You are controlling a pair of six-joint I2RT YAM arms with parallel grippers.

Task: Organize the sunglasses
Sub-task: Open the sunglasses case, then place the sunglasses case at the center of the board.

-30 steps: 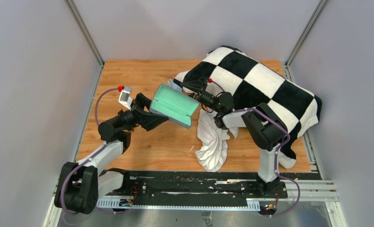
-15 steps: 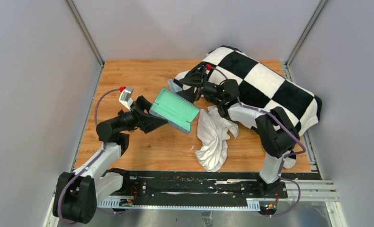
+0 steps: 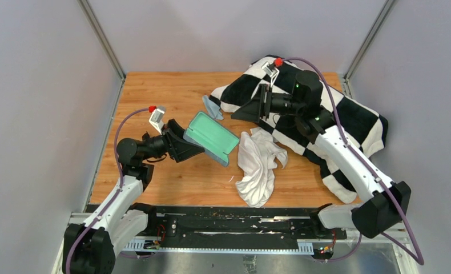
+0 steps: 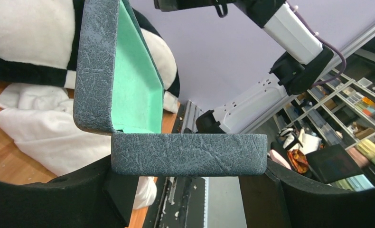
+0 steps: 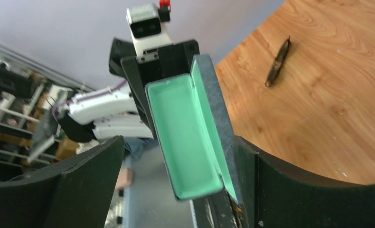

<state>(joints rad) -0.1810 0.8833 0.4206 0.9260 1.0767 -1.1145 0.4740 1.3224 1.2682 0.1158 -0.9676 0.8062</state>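
left tool (image 3: 186, 147) clenched on the open case (image 3: 212, 136); left wrist view shows its fingers (image 4: 81, 190) pressing both sides of the lower shell, lid standing up at 11 o'clock, mint lining exposed

top view: case held tilted near table (image 3: 154, 85) centre, lining facing up

right tool (image 3: 239, 113) released, raised over the near edge of the checkered blanket (image 3: 337, 114), at 1 o'clock from the case; right wrist view: both fingers (image 5: 76, 185) spread wide, nothing between them, the case seen through the gap

sunglasses (image 5: 276, 61): thin dark shape lying flat on bare wood, at 1 o'clock from the case in the right wrist view, well apart from both tools; cannot pick them out in the top view

white cloth (image 3: 257, 168) crumpled at 4 o'clock from the case, just beside it

small blue-grey piece (image 3: 213, 107) at 12 o'clock from the case, touching the blanket edge; cannot tell what it is
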